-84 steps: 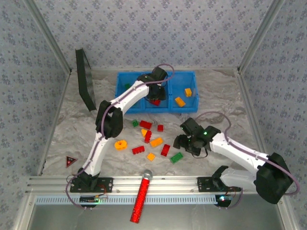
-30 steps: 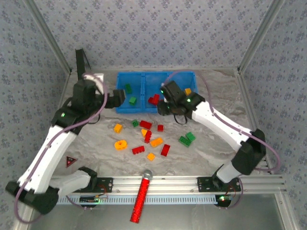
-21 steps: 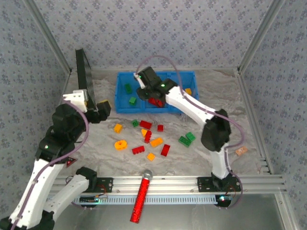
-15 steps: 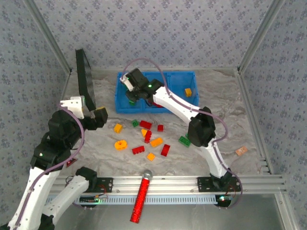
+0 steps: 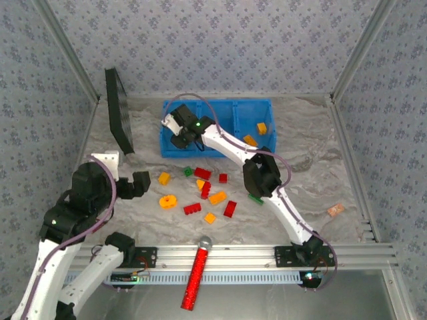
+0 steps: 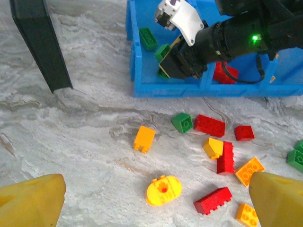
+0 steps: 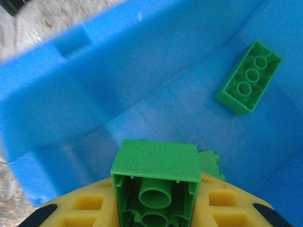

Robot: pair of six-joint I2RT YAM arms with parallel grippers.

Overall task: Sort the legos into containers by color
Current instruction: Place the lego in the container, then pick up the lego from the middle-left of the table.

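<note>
The right claw clamps a green lego right above the tray, whose compartment below holds other greens. Lowering before opening should stop it bouncing out.

Three views of one bench
The top camera looks down from behind the arm bases over the whole bench. The left wrist camera faces the far edge from the near left, sharing the blue tray and loose legos. The right wrist camera peers close into the tray's left compartment.
</note>
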